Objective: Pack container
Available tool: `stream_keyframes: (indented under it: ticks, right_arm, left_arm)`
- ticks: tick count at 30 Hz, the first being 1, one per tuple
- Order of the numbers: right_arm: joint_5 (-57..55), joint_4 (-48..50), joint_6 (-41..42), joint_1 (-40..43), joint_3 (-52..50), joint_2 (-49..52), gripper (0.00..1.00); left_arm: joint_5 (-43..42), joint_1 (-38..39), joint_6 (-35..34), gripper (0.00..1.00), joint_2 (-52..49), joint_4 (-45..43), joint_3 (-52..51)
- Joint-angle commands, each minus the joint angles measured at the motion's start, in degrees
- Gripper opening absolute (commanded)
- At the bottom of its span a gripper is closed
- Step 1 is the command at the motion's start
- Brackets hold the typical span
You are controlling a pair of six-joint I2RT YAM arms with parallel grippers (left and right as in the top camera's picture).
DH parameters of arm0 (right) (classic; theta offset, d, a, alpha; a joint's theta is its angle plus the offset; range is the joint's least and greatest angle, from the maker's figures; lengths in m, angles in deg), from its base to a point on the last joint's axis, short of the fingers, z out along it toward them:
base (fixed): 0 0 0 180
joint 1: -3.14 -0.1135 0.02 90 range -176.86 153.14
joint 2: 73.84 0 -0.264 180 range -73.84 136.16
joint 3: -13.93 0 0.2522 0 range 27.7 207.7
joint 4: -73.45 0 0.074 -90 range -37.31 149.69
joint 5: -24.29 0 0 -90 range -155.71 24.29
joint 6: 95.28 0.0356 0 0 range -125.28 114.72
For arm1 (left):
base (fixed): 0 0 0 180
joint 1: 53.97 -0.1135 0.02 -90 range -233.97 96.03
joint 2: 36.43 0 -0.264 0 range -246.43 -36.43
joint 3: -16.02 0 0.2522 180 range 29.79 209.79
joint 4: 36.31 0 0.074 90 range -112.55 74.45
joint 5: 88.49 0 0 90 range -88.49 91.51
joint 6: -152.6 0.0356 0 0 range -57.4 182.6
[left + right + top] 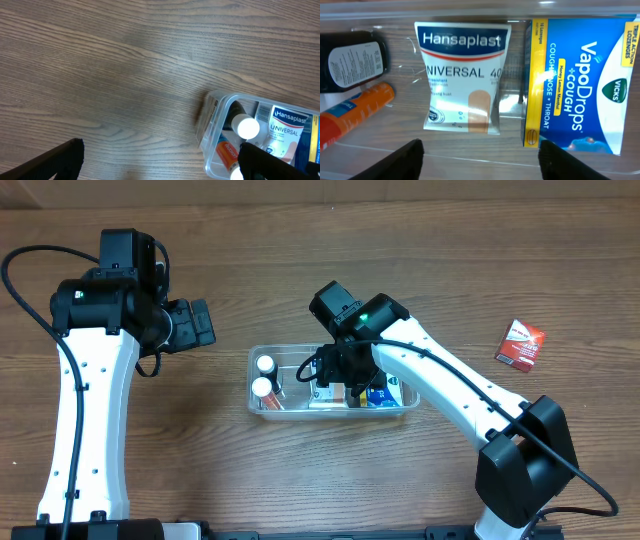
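Though hidden overhead, the right claw (pixel 481 161) shows released in its wrist view, over the container (pixel 300 412).

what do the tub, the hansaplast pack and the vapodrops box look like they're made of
The container looks like clear, glossy plastic: the tabletop shows through its walls. The Hansaplast pack is likely soft plastic film, given its wrinkles, pinched sides and sheen. The VapoDrops box is probably printed card, with flat faces and straight folded edges.

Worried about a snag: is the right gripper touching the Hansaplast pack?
Apart. The right wrist view shows the right gripper open, its fingers clear of the Hansaplast pack, with bare container floor between.
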Motion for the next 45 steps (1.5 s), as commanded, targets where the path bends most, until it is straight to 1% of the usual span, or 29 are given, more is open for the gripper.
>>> stream_keyframes:
  ticks: [1,2,4,5,6,9,13,18,19,23,26,28,30,34,36,38,41,43,45]
  right_arm:
    - [-0.2,-0.6,0.2,-0.3,1.0,-0.4,0.59]
    - [-0.2,-1.2,0.2,-0.3,1.0,-0.4,0.49]
    - [-2.4,-3.6,1.9,-0.2,1.0,-0.4,0.18]
    - [-4.2,-4.5,3.4,-0.2,1.0,-0.4,0.09]
    - [-6.2,-5.6,4.6,-0.2,1.0,-0.5,0.08]
    - [-6.8,-5.2,4.8,-0.2,-0.4,-0.4,0.08]
    - [-5.4,0.3,6.0,0.5,-8.1,-0.4,0.08]
    - [-4.2,4.2,5.9,5.4,-14.1,-0.4,0.08]
    - [-4.2,4.6,4.7,6.5,-14.8,-0.4,0.08]
    - [-4.2,5.1,1.3,7.2,-15.1,-0.4,0.09]
    - [-4.2,4.7,1.0,7.2,-15.1,-0.4,0.09]
    - [-4.2,5.9,1.0,7.3,-16.4,-0.4,0.12]
    - [-4.2,8.7,1.0,7.3,-18.3,-0.4,0.12]
    - [-4.2,9.4,1.0,7.3,-18.3,-0.5,0.12]
    - [-4.0,8.0,-0.6,7.3,-16.4,-0.6,0.12]
    - [-4.2,5.0,-2.3,7.3,-12.0,-1.0,0.12]
    - [-4.4,-3.7,-5.6,6.8,2.8,-3.0,0.12]
    - [-1.1,-6.0,-11.0,4.6,8.8,-4.1,0.14]
    - [1.4,-5.0,-13.4,0.6,10.2,-4.9,0.17]
  left_arm:
    - [-0.1,-0.2,0.7,1.00,0.2,0.0,-0.3]
    - [-0.1,-0.2,0.7,1.00,0.2,0.0,-0.3]
    - [0.0,-0.2,1.1,1.00,0.2,0.0,-0.3]
    - [0.0,-0.2,1.1,1.00,0.2,0.0,-0.3]
    - [0.0,-0.2,1.1,1.00,0.2,0.0,-0.3]
    - [0.0,-0.2,1.1,1.00,0.2,0.0,-0.3]
    - [0.0,-0.2,1.1,1.00,0.2,0.0,-0.3]
    - [0.0,-0.2,1.1,1.00,0.2,0.0,-0.3]
    - [0.0,-0.2,1.1,1.00,0.2,0.0,-0.3]
    - [-0.1,-0.2,1.1,1.00,0.2,0.2,-0.3]
    - [0.0,-0.2,1.1,1.00,0.2,0.7,-0.3]
    - [0.0,-0.2,1.1,1.00,0.2,0.7,-0.3]
    - [0.0,-0.2,1.1,1.00,0.2,0.7,-0.3]
    - [0.0,-0.2,1.1,1.00,0.2,0.7,-0.3]
    - [0.0,-0.2,1.1,1.00,0.2,0.7,-0.3]
    - [0.0,-0.2,1.1,1.00,0.2,0.7,-0.3]
    - [0.0,-0.2,1.1,1.00,0.2,0.7,-0.3]
    - [0.0,-0.2,1.1,1.00,0.2,0.6,-0.3]
    - [0.0,-0.2,1.1,1.00,0.2,0.4,-0.3]
